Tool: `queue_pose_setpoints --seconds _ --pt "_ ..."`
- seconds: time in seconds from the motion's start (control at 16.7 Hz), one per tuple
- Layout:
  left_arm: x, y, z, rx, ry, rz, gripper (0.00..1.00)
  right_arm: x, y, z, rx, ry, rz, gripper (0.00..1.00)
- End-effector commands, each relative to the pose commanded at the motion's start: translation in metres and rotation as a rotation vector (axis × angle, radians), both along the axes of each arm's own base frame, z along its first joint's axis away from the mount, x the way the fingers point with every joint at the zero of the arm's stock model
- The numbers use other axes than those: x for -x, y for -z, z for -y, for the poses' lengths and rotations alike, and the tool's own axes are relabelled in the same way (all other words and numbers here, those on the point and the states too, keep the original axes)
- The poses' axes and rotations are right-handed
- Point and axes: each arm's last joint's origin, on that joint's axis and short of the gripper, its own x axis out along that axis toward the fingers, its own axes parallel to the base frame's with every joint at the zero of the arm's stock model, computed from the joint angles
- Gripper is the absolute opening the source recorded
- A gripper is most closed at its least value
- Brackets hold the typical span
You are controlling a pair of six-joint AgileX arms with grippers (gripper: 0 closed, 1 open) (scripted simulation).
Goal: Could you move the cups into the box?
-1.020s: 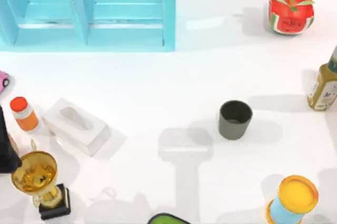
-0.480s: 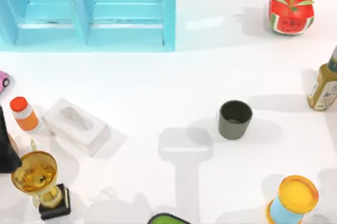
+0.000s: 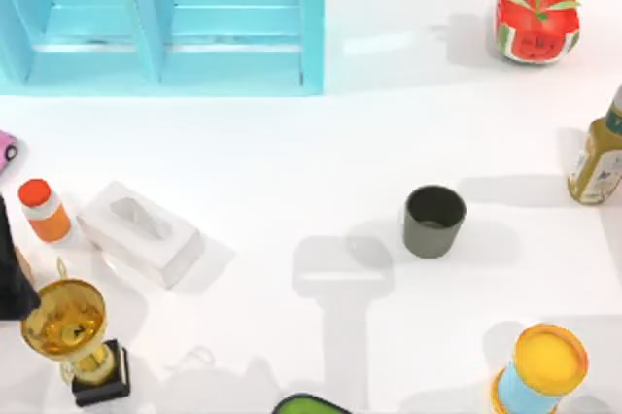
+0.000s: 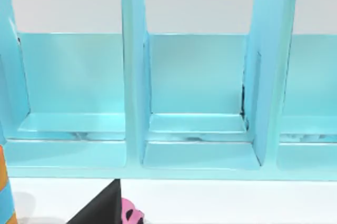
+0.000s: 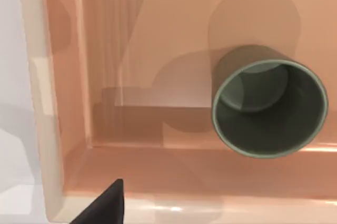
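One dark grey-olive cup (image 3: 433,221) stands upright on the white table, right of the middle, with no gripper near it. A second cup (image 5: 269,109) stands upright inside the peach-coloured box (image 5: 63,129), near one corner of its floor. A dark part of my right gripper (image 5: 105,207) hangs above the box's rim, apart from that cup. My left arm (image 3: 10,278) is parked at the table's left edge, and a dark part of its gripper (image 4: 100,212) faces the cyan shelf.
A cyan shelf (image 3: 165,20) fills the back left. On the left are a gold trophy (image 3: 70,336), a white tissue box (image 3: 141,232), an orange bottle (image 3: 44,210) and a pink toy (image 3: 6,150). On the right are a watermelon planter (image 3: 535,20), a sauce bottle (image 3: 598,161) and a yellow-lidded can (image 3: 544,367).
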Motion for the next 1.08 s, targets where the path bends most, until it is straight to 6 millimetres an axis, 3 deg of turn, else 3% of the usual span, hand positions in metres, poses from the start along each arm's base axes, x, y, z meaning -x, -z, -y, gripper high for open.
queue_pose_setpoints --seconds 0.24,0.66,0.9,1.08 --pt "0.000 0.000 0.000 0.000 0.000 0.000 1.00 0.004 -0.040 -0.003 0.004 0.000 0.003 1.00" --pt "0.000 0.000 0.000 0.000 0.000 0.000 1.00 0.000 -0.043 -0.006 0.004 -0.002 0.001 1.00" --pt "0.000 0.000 0.000 0.000 0.000 0.000 1.00 -0.041 -0.038 -0.027 -0.001 -0.004 -0.023 1.00" --pt "0.000 0.000 0.000 0.000 0.000 0.000 1.00 -0.088 -0.026 -0.074 0.002 -0.004 -0.057 1.00"
